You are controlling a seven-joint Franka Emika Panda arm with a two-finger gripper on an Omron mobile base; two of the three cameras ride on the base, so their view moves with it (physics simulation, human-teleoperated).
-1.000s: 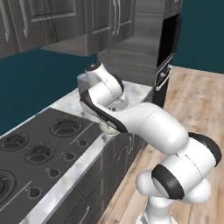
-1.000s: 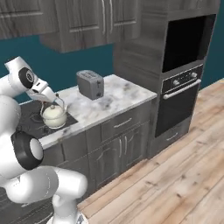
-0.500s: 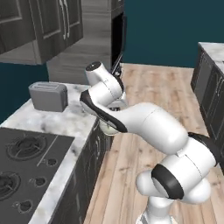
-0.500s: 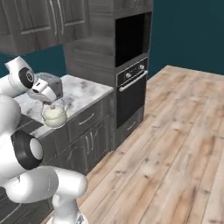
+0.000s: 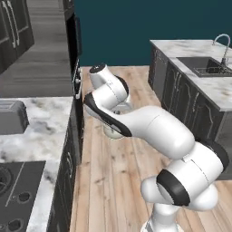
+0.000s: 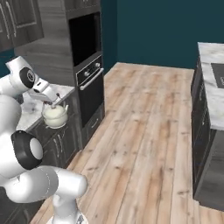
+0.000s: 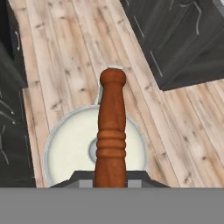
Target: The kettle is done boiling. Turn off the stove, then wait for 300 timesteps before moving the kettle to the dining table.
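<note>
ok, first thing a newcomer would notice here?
The cream-white kettle hanging from the gripper by its reddish-brown handle, above wood floor beside the counter. Then the marble-topped dining table with sink and tap, across the floor at right.

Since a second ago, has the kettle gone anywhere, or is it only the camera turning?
Yes. The kettle, hanging from the gripper, was over the marble counter beside the toaster; now it is past the counter's edge, over the wooden floor.
</note>
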